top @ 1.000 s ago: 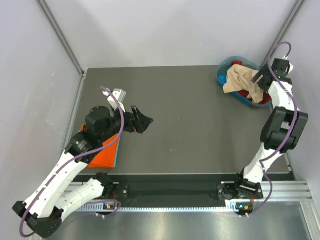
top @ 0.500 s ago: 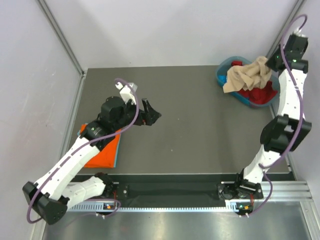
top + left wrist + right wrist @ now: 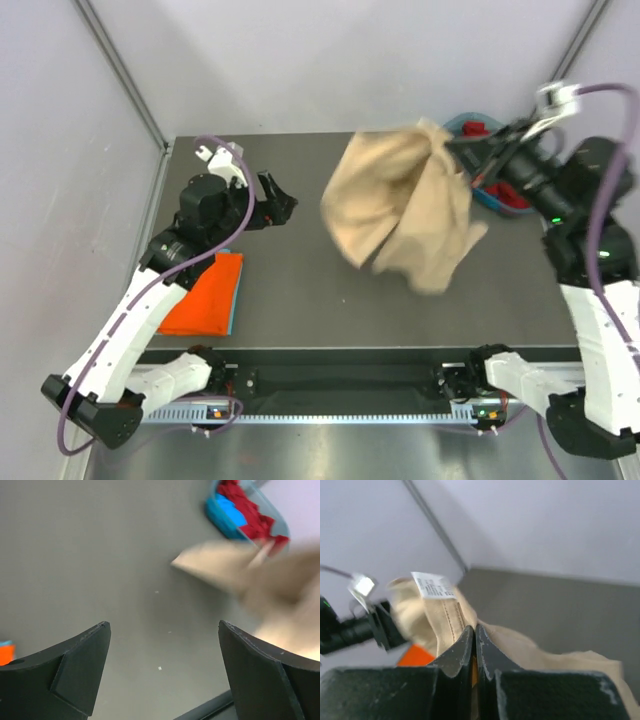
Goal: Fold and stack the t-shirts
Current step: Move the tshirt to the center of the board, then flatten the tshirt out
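Beige t-shirt (image 3: 400,205) hangs blurred in the air over the table's (image 3: 300,300) right half. Right gripper (image 3: 465,152) pinches it at the collar by the white label (image 3: 433,586), jaws fully closed on the fabric. Red shirt (image 3: 510,197) lies in the teal tub (image 3: 458,126), far right. Orange shirt (image 3: 205,295) lies folded on a blue one (image 3: 237,300), left. Left gripper (image 3: 280,203) hovers nearby, jaws wide apart, holding nothing.

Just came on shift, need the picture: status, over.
Right fingers shut on beige shirt, shirt hanging above table. Left fingers open, empty. Orange shirt folded, table's left side. No obstacle seen.
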Robot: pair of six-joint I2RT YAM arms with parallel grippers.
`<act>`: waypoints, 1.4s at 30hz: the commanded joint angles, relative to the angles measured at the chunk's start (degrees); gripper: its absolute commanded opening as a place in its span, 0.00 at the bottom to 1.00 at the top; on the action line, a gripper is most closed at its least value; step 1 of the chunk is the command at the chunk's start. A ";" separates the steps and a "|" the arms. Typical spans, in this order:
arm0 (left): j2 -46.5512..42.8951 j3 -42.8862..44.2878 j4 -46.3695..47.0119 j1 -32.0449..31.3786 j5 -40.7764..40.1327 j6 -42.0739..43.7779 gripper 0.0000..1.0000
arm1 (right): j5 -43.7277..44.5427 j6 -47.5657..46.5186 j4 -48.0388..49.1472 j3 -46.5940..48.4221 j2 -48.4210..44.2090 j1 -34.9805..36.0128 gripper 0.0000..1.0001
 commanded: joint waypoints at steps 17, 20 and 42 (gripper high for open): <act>-10.19 -23.77 2.54 -5.77 10.86 -6.14 0.81 | 29.86 8.76 0.28 -43.49 -1.18 11.76 0.66; -7.46 -25.09 3.59 -14.82 5.93 -6.76 0.77 | 29.00 12.19 0.02 -47.09 -2.77 4.47 0.66; 29.10 -8.85 -5.98 -59.77 -39.34 -18.37 0.61 | 16.78 15.80 7.66 -60.46 -5.33 -17.43 0.65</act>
